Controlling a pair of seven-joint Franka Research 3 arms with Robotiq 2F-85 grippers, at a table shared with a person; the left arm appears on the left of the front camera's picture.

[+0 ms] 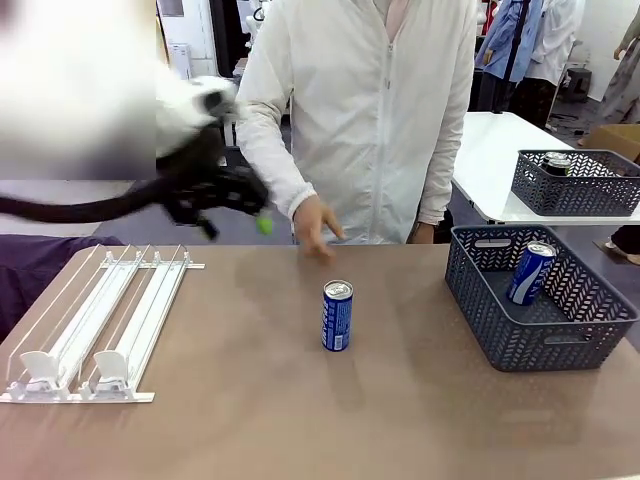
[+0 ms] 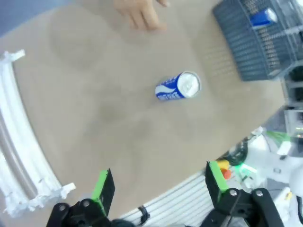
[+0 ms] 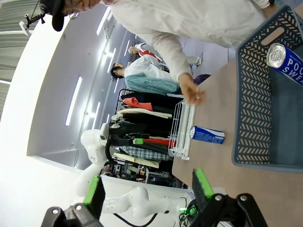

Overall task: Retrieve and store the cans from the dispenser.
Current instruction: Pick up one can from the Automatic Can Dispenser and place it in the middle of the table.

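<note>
A slim blue drink can with white lettering and a silver top (image 1: 337, 316) is shown standing upright near the middle of the brown table (image 1: 250, 420), well apart from everything else. A second blue can (image 1: 530, 272) is seen leaning inside the dark grey-blue lattice plastic basket (image 1: 500, 335) at the right. The flat white dispenser rack with clear-railed lanes (image 1: 100, 320) is placed at the near left. The left gripper (image 2: 158, 187) is held above the table with its green-padded fingers spread wide, nothing between them. The right gripper (image 3: 147, 189) is likewise seen parted and unloaded. The person's hand (image 1: 318, 226) is held above the far part of the table.
</note>
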